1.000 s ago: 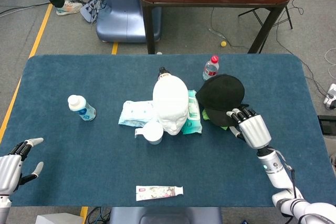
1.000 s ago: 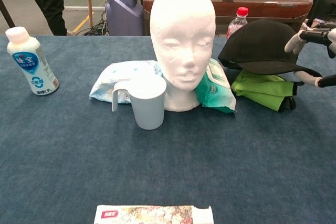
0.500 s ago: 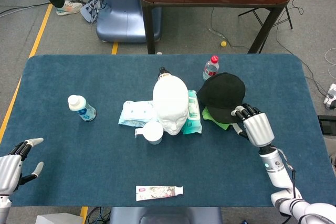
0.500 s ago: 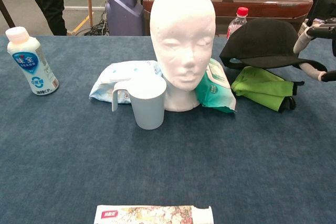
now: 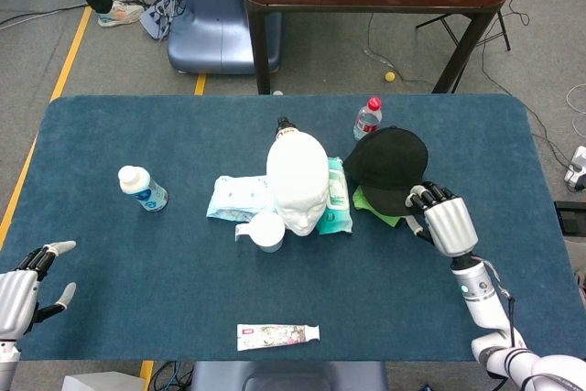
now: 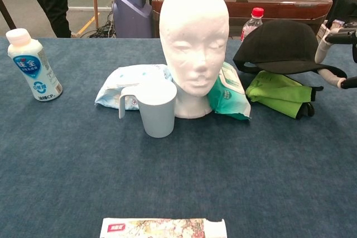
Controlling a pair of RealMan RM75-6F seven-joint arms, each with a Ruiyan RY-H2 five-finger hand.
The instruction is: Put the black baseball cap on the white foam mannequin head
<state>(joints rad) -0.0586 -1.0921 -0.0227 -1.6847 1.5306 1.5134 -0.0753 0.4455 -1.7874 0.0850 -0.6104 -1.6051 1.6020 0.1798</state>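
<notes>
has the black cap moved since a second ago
Yes. The black cap, held at its brim by the right robot hand, has lifted slightly: more of the green cloth shows beneath it than a second ago.

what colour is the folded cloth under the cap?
Bright green with a black edge; the folded cloth lies under the black cap. Chest view shows it best.

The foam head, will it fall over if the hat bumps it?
Maybe. The foam head is tall on a narrow neck, so a sideways bump could tip it. Foam is probably very light, so it may slide too. The cup and wipes packs beside it might steady it a little.
</notes>
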